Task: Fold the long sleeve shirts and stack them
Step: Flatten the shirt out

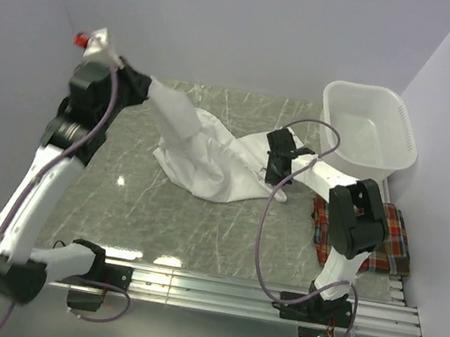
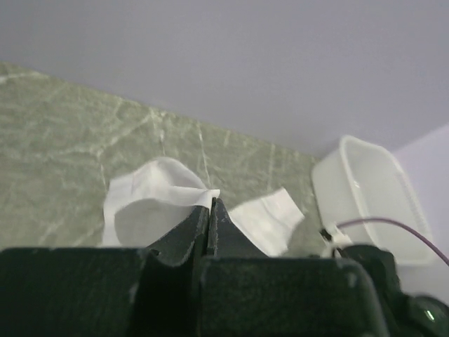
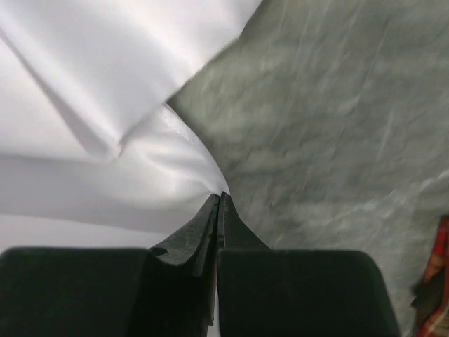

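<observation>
Judging progress from the layout, treat the task as about half complete. The plaid shirt [image 1: 387, 241] lies at the right edge of the bench [image 1: 196, 237], just in front of the white basin [image 1: 363, 89]. It appears as a compact rectangle and is probably folded, but the right arm covers part of it, so you cannot confirm every edge.

The white shirt [image 1: 213, 162] is not yet folded. It lies rumpled at mid-bench, with one end drawn up and back to the left.

The left claw [image 2: 210, 205] is closed, with its jaws pressed together on a thin edge of white cloth, and it holds that end above the bench surface. The right claw [image 3: 219, 199] is also closed, pinching the opposite side of the same shirt close to the marble. The cloth spans between the two grips with slack creases.

Remaining work, as far as you can judge:
- spread the white shirt flat;
- fold in the sleeves and body;
- place it on the plaid shirt to form the stack.

No stack exists yet, as the two shirts lie well apart.
</observation>
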Robot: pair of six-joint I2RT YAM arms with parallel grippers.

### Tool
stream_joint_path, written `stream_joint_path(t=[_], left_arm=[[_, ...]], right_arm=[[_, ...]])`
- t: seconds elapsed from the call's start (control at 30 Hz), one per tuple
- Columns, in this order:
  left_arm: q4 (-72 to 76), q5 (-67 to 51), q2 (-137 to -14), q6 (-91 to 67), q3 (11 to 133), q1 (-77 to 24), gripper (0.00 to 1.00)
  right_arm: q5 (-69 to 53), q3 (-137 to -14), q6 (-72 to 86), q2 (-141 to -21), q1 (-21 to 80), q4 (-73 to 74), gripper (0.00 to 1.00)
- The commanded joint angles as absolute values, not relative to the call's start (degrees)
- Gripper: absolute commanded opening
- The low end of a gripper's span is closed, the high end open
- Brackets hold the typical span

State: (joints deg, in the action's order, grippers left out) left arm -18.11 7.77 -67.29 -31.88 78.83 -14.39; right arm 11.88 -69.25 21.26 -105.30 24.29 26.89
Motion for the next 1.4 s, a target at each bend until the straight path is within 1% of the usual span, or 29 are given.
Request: stream_joint_path(t=[0.0, 0.03, 0.07, 0.1, 0.17, 0.27, 0.3, 0.33, 0.37, 0.4, 0.43, 0.5, 0.53, 0.57, 0.6, 0.63, 0.73, 0.8, 0.87, 0.93, 0.97, 1.03, 1.1, 1.17, 1.2, 1.23, 1.27, 1.3, 1.37], left_arm=[[-21.84, 2.55, -53.64, -35.68, 71.82, -14.15, 0.01], [-24.58, 2.81, -48.48, -37.08, 70.5, -14.15, 0.01], [-27.13, 3.6, -45.82, -37.87, 68.23, -14.15, 0.01], [-32.99, 4.21, -40.92, -39.01, 67.16, -14.15, 0.0], [-37.77, 4.05, -36.41, -42.53, 64.18, -14.15, 0.01], [-45.16, 1.42, -29.37, -47.27, 60.14, -14.15, 0.01], [-46.83, 0.1, -28.14, -48.5, 59.16, -14.15, 0.02], [-48.76, -1.04, -26.12, -50.86, 58.28, -14.15, 0.04], [-50.95, -2.79, -25.32, -51.58, 56.97, -14.15, 0.08], [-51.93, -6.9, -24.79, -52.11, 56.52, -14.15, 0.13], [-52.55, -9.73, -23.74, -52.55, 56.25, -14.15, 0.24], [-52.56, -17.0, -23.12, -51.86, 56.51, -14.15, 0.36], [-52.82, -18.18, -23.38, -51.07, 57.21, -14.15, 0.47], [-53.08, -18.8, -23.64, -50.46, 59.13, -14.15, 0.53], [-54.22, -18.37, -24.16, -49.75, 60.37, -14.15, 0.66], [-55.27, -15.06, -25.82, -48.7, 61.42, -14.15, 0.69], [-56.52, -7.93, -30.74, -47.64, 62.93, -14.15, 0.73], [-54.07, -9.13, -33.3, -46.68, 60.92, -14.15, 0.77], [-49.59, -11.76, -37.25, -46.41, 58.9, -14.15, 0.78], [-45.55, -15.27, -40.58, -46.14, 58.36, -14.15, 0.74], [-44.05, -23.3, -41.39, -45.62, 58.1, -14.15, 0.73], [-40.54, -33.96, -42.62, -45.44, 57.14, -14.15, 0.71], [-34.73, -46.34, -40.8, -46.4, 54.06, -14.41, 0.69], [-36.19, -47.64, -39.12, -44.57, 53.96, -14.59, 0.71], [-39.0, -44.42, -38.85, -41.52, 54.57, -15.37, 0.76], [-42.76, -40.73, -39.54, -39.92, 56.84, -15.9, 0.77], [-52.81, -36.0, -40.68, -38.42, 58.43, -16.17, 0.78], [-57.0, -22.72, -42.87, -37.1, 60.01, -16.26, 0.8], [-63.26, -8.43, -43.85, -37.35, 62.75, -16.26, 0.82]], right_arm=[[8.45, -64.79, 23.38, -99.42, 24.61, 25.58, 0.0], [7.74, -62.6, 23.47, -98.27, 24.7, 24.97, 0.01], [7.3, -61.53, 23.47, -96.26, 24.78, 24.79, 0.02], [6.51, -59.87, 23.73, -95.2, 24.79, 24.52, 0.06], [6.24, -58.54, 23.82, -92.3, 24.79, 24.26, 0.1], [4.49, -56.96, 23.03, -89.22, 24.96, 23.73, 0.24], [4.13, -56.61, 22.59, -88.51, 25.22, 23.73, 0.34], [3.7, -56.34, 22.41, -87.81, 25.22, 23.56, 0.4], [3.52, -56.08, 22.33, -86.32, 25.31, 23.38, 0.46], [3.43, -55.81, 21.98, -85.44, 25.4, 23.2, 0.53], [3.34, -55.38, 21.71, -84.73, 25.75, 22.42, 0.55], [2.73, -55.11, 20.92, -82.54, 25.75, 21.62, 0.6], [2.03, -54.76, 20.4, -82.01, 25.84, 20.4, 0.62], [1.24, -54.67, 19.61, -81.22, 26.1, 19.61, 0.63], [0.19, -54.75, 18.73, -80.95, 26.36, 18.9, 0.64], [0.18, -55.02, 18.46, -80.77, 26.72, 17.77, 0.64], [-3.16, -56.5, 16.62, -81.12, 28.91, 16.18, 0.64], [-3.86, -58.0, 13.9, -82.0, 32.42, 15.91, 0.64], [-3.87, -58.88, 11.96, -82.87, 35.32, 15.73, 0.64], [-5.52, -59.85, 9.76, -83.67, 38.66, 15.56, 0.65], [-6.49, -59.94, 9.06, -84.54, 39.54, 15.56, 0.65], [-7.82, -60.12, 7.12, -85.43, 42.09, 15.82, 0.65], [-8.0, -59.16, 6.77, -85.87, 43.59, 14.51, 0.65], [-7.91, -58.28, 7.2, -85.69, 43.59, 13.28, 0.65], [-7.48, -57.58, 7.56, -85.61, 43.77, 12.75, 0.65], [-6.95, -57.48, 7.56, -85.52, 43.68, 12.66, 0.65], [-4.86, -57.57, 7.82, -85.43, 43.68, 13.09, 0.65], [-3.7, -57.74, 7.82, -85.52, 43.77, 13.44, 0.65], [-0.81, -57.92, 8.35, -84.99, 43.86, 14.32, 0.65]])
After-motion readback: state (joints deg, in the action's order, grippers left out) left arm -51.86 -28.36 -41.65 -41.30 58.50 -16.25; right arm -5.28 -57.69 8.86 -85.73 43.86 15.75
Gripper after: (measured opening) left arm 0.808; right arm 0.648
